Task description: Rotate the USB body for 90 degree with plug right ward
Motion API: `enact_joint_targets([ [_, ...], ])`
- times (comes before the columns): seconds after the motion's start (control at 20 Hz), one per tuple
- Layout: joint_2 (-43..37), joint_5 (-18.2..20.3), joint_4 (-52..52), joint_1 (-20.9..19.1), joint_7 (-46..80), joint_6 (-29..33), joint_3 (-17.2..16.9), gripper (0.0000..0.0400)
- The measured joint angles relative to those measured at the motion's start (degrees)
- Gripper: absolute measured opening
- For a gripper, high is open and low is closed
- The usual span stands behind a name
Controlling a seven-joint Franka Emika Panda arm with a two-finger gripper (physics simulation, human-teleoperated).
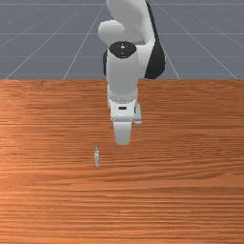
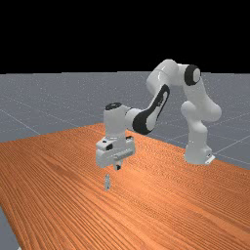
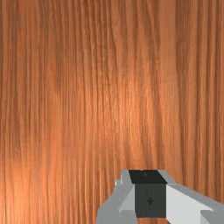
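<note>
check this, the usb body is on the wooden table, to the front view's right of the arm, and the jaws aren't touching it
The side is wrong: the front view shows the USB body to that view's left of the arm. The rest is right: it is on the wooden table, with the jaws off it.

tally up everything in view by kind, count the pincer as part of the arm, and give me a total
robot arm, with its pincer: 1
USB body, small and pale with a blue end: 1
table, orange-brown wood: 1
total: 3
</note>
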Motion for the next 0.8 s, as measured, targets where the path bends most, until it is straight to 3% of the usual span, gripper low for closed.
enact_joint_targets([
  [0.35, 4.06, 0.0, 5.44, -0.03, 0.0, -1.16, -0.01, 0.0],
  [0.45, 6.9, 0.0, 8.71, -0.01, -0.01, -3.88, 0.0, 0.0],
  [0.8, 12.13, 0.0, 9.09, -0.02, 0.0, 0.4, -0.01, 0.0],
])
